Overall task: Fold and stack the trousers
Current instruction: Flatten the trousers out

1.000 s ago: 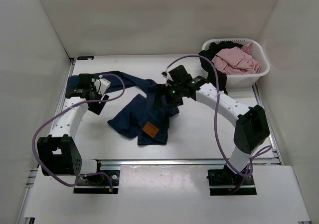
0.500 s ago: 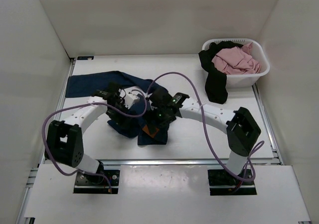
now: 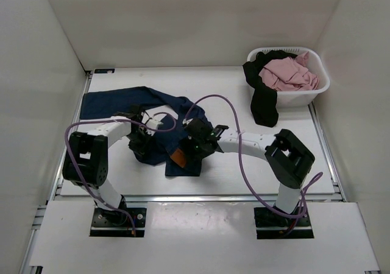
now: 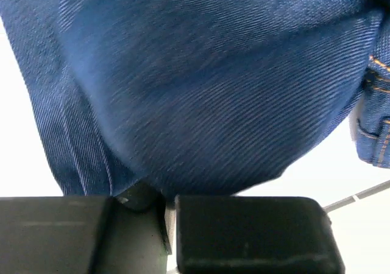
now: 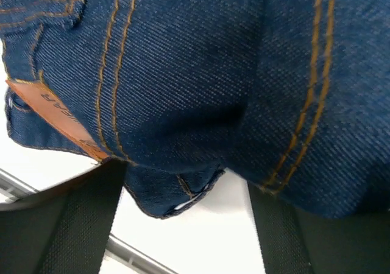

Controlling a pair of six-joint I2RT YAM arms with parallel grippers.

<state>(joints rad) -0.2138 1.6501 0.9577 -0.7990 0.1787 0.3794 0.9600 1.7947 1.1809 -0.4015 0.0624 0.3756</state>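
**Trousers gripped at the left, straddled at the right**

A white table (image 3: 244, 97) is seen from above, walled in by white panels. The trousers (image 3: 116, 100) are spread over its left and middle part: one leg is laid out flat toward the far left corner, while the rest is bunched into a heap near the front centre, between the two arms. A white basket (image 3: 298, 97) is set at the far right corner, well apart from the trousers. A pink garment (image 3: 283, 76) is piled in it, and a black garment (image 3: 262, 103) is draped over its near rim and down onto the table.

Both arms are bent inward over the heap. The left gripper (image 3: 141, 141) is placed at the heap's left side; in its wrist view its jaws are drawn almost together and clamped on a bulging fold of denim (image 4: 201, 91), with white table seen on either side. The right gripper (image 3: 194, 146) is placed at the heap's right side. Its jaws are spread wide, and an edge of the denim (image 5: 183, 103) is seen hanging between them, not pinched.

A tan patch (image 3: 178, 158) is shown on the near part of the heap, just beside the right gripper. Tan stitching (image 5: 113, 73) is seen running in double rows across the cloth.
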